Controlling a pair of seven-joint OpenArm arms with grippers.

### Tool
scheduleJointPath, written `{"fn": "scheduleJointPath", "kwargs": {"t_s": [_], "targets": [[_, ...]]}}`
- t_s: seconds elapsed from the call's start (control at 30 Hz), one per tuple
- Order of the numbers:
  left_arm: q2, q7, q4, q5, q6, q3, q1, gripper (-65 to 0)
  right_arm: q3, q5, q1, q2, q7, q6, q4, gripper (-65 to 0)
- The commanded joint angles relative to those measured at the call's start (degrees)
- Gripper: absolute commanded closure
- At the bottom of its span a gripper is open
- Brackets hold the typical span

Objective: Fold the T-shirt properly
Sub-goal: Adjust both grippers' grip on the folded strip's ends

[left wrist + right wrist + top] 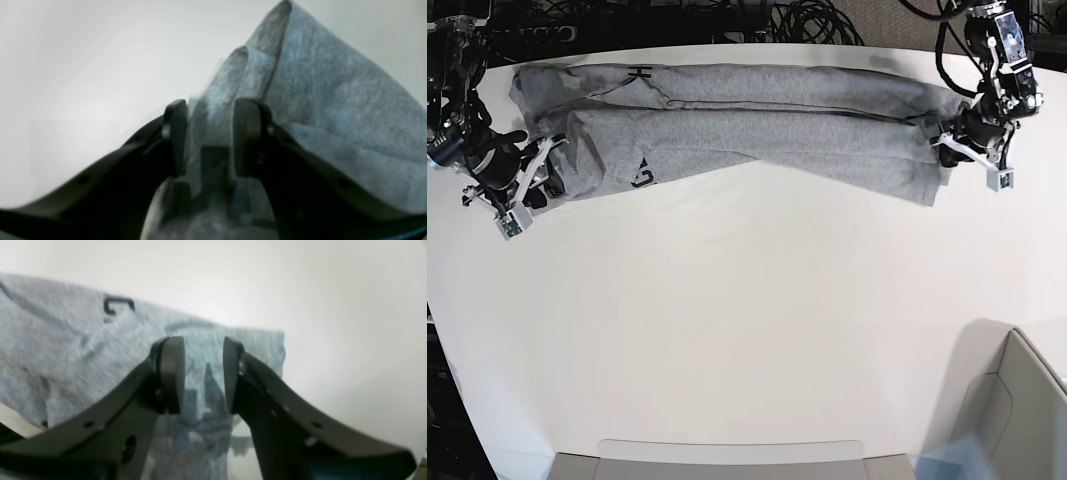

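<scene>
I saw both pincers, left and right, above the shirt; black lettering beside the right one was unreadable.

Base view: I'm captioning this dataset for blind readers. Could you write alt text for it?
Seen from above, a grey T-shirt, folded into a long band, stretches across the far side of a white table. The left gripper and right gripper are at its opposite ends.
</scene>
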Motion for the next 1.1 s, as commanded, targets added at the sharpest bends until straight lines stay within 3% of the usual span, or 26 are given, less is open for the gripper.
{"fn": "scheduleJointPath", "kwargs": {"t_s": [0.0,0.13,0.23,0.43,0.5,0.6,0.7,0.8,1.07], "targets": [[-1.1,0.1,0.1,0.6,0.2,-0.1,-0.1,-23.4,0.5,0.0,0.6,1.4,0.9,0.0,-0.3,-19.9],[-2.1,0.2,-1.9,0.1,-0.7,2.9,2.6,-23.4,0.5,0.3,1.1,1.4,0.9,0.0,-1.1,-19.9],[-4.8,0.4,-1.1,0.0,-7.9,11.2,5.4,-23.3,0.5,0.1,1.2,1.4,0.9,0.0,-1.1,-19.9],[-4.9,2.1,-2.3,0.0,-8.5,12.2,5.6,-23.0,0.5,0.1,1.2,1.1,0.9,0.0,-1.1,-19.9],[-4.9,2.1,-2.8,-1.1,-11.7,12.2,5.3,-18.1,0.5,0.1,1.2,0.9,0.9,0.0,-1.1,-19.9],[-4.8,1.6,-5.1,-1.2,-18.1,11.9,4.8,0.0,0.5,0.1,1.2,0.9,0.9,0.0,-1.1,-19.9],[-4.9,1.5,-8.9,-1.4,-21.6,11.5,3.0,0.0,0.8,0.0,1.2,0.9,0.9,0.0,-1.1,-19.9],[-3.8,1.6,-8.2,-1.5,-24.1,5.7,3.1,0.0,0.9,0.0,1.2,0.9,0.9,0.0,-1.1,-19.9],[-2.3,3.0,-5.9,-1.5,-24.1,-6.1,2.7,0.0,0.9,0.0,1.2,0.9,0.9,0.0,-1.1,-19.9]]}}
